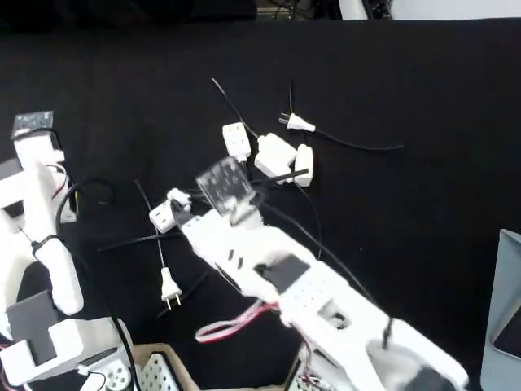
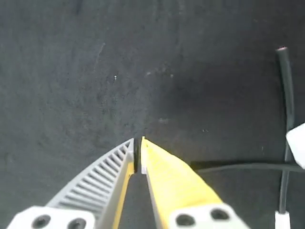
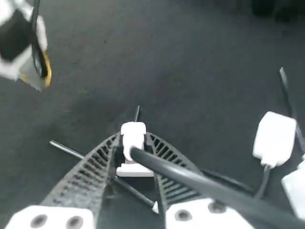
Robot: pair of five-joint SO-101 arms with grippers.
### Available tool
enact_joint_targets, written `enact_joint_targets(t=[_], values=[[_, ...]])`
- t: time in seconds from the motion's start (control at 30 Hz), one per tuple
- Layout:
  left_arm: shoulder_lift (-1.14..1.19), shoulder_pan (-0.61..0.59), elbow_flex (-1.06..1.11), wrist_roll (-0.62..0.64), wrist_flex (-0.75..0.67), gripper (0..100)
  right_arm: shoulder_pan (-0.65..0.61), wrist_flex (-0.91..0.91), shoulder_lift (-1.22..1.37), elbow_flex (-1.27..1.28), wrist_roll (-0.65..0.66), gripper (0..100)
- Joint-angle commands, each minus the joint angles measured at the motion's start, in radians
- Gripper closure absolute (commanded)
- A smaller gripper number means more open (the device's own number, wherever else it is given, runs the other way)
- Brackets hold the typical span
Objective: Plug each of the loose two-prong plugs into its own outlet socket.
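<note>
Ribbed dark right gripper point(image 3: 134, 143) clamps smooth white blocky plug point(image 3: 132, 135) between its tips; glossy black cord point(image 3: 200, 186) trails off. Left gripper point(image 2: 139, 145), yellow-grey, closed on something thin and dark.

A black-covered table point(image 1: 423, 73) is shown. Near its middle, an outlet socket point(image 1: 236, 140) is laid just beside a larger white block point(image 1: 275, 155) and a narrower white block point(image 1: 303, 164). A rear plug point(image 1: 299, 124) with a black cord point(image 1: 366, 147) is seen behind them. A front plug point(image 1: 169, 287) is laid well apart, prongs toward the near edge.
</note>
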Motion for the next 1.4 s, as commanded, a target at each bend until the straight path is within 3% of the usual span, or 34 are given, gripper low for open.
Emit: enact_joint_targets(t=[0.0, 0.27, 0.53, 1.1, 1.37], values=[[-0.046, -0.004, 0.074, 0.091, -0.112, 96, -0.018, 0.103, 0.151, -0.203, -0.048, 98.7], [-0.049, -0.016, 0.205, 0.209, -0.272, 96, -0.021, 0.133, 0.375, -0.344, -0.051, 98.7], [-0.104, -0.022, 0.245, 0.221, -0.282, 96, -0.077, 0.259, 0.464, -0.467, -0.052, 98.7], [-0.127, -0.024, 0.262, 0.219, -0.282, 96, -0.071, 0.255, 0.598, -0.526, -0.052, 98.7], [-0.126, -0.024, 0.262, 0.218, -0.282, 96, -0.069, 0.144, 0.598, -0.475, -0.048, 98.7]])
